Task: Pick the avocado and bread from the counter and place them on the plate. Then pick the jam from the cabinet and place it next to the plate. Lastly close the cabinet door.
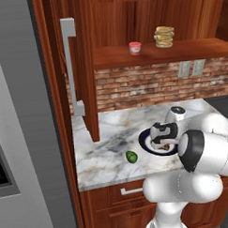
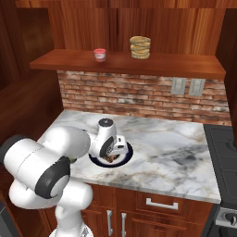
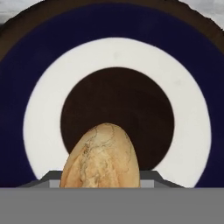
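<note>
My gripper (image 1: 165,142) hangs just above the plate (image 1: 144,142), shut on the bread (image 3: 101,159), a tan-brown crusty piece that the hand view shows over the plate's (image 3: 43,57) dark centre. In the right base view the bread (image 2: 111,159) peeks out under the hand above the plate's rim (image 2: 128,152). The green avocado (image 1: 131,156) lies on the marble counter (image 1: 103,140) just left of the plate. The pinkish jam (image 1: 135,48) stands on the cabinet shelf, also seen as the jam (image 2: 99,54) from the right. The cabinet door (image 1: 83,75) stands swung open at the left.
A stack of tan discs (image 1: 164,36) sits on the shelf right of the jam. The grey fridge (image 1: 18,139) fills the left side. A dark stove (image 2: 226,157) borders the counter on the right. Open marble (image 2: 171,148) lies right of the plate.
</note>
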{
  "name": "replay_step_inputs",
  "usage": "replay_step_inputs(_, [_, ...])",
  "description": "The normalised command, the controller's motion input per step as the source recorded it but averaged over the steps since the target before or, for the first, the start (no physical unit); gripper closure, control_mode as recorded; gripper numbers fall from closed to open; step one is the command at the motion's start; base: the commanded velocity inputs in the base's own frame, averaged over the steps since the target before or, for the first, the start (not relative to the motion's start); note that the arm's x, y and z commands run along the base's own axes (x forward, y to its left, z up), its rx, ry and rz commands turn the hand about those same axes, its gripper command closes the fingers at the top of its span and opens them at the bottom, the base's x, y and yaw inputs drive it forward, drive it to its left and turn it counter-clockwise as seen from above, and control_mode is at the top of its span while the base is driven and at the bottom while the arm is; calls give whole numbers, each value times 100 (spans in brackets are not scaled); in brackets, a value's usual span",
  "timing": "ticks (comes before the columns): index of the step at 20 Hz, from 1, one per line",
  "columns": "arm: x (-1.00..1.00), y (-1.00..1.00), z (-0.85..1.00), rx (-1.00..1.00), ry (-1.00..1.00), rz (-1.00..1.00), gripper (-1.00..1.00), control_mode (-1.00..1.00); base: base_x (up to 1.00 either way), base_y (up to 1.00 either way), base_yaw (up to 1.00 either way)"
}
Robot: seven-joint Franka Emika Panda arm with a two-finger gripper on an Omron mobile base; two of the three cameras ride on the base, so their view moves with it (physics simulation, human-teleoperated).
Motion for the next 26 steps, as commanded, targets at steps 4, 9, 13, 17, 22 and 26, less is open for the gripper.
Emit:
replay_step_inputs(4, [4,0,-22,0,0,0,100,-100,0,0,0])
replay_step_inputs(9, [1,0,-20,0,0,0,100,-100,0,0,0])
replay_step_inputs(13, [0,0,-5,0,0,0,-100,-100,0,0,0])
replay_step_inputs(17, [-12,1,1,0,0,0,-100,-100,0,0,0])
replay_step_inputs(22, [-3,3,20,0,-2,0,-100,-100,0,0,0])
replay_step_inputs(26, [0,9,42,3,-7,0,-100,-100,0,0,0])
